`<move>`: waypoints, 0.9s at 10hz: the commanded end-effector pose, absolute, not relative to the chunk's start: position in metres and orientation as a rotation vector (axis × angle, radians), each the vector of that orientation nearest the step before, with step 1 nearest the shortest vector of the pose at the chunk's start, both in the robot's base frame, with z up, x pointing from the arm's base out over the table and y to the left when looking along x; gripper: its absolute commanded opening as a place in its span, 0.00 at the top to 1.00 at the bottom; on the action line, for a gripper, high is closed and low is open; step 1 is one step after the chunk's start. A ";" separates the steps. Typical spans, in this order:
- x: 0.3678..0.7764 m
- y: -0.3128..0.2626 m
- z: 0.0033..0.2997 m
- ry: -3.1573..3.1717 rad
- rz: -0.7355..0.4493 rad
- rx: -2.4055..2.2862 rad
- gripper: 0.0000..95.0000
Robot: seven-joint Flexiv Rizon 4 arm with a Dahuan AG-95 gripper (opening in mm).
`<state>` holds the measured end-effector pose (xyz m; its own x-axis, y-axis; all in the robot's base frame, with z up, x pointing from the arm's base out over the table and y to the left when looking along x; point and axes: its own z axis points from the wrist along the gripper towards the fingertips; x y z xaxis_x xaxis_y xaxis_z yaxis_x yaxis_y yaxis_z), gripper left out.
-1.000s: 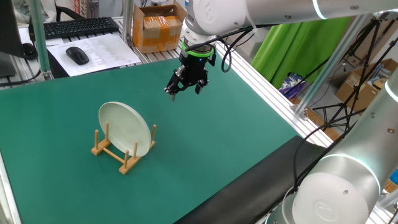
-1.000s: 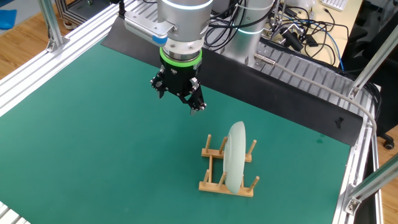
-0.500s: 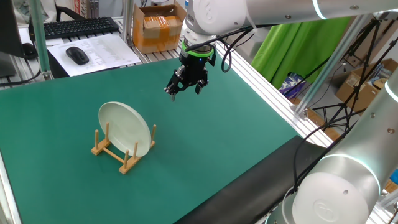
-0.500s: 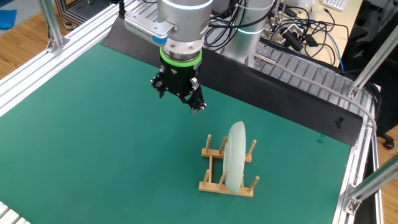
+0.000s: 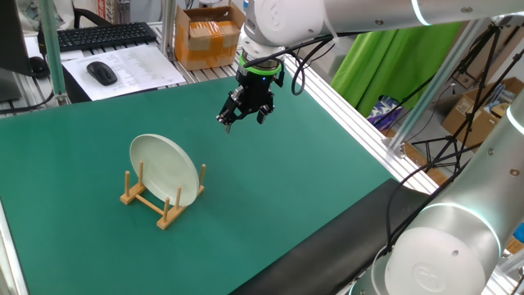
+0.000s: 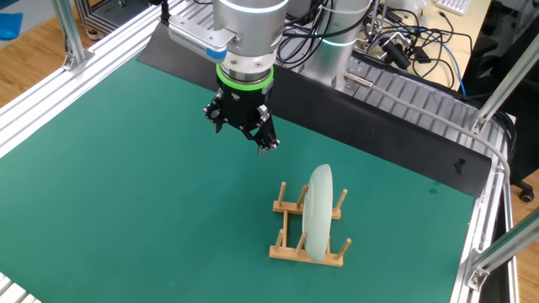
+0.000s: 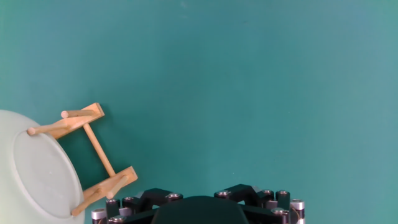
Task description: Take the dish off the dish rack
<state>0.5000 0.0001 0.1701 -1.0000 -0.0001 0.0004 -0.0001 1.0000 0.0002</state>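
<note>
Round glossy dish [image 5: 164,169] upright in pegged wooden dish rack [image 5: 152,201]

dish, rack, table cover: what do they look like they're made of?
Dish: smooth, pale greenish-white, soft sheen, no pattern; ceramic or melamine, can't tell which.
Rack: light-brown wood, matte, unpainted; round dowel pegs and crossbars on flat rails.
Table cover: flat green mat, matte, even colour; looks like rubber or vinyl sheet, laid over an aluminium-profile frame.
</note>
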 end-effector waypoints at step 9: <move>0.473 0.035 0.174 -3.119 0.046 -0.360 1.00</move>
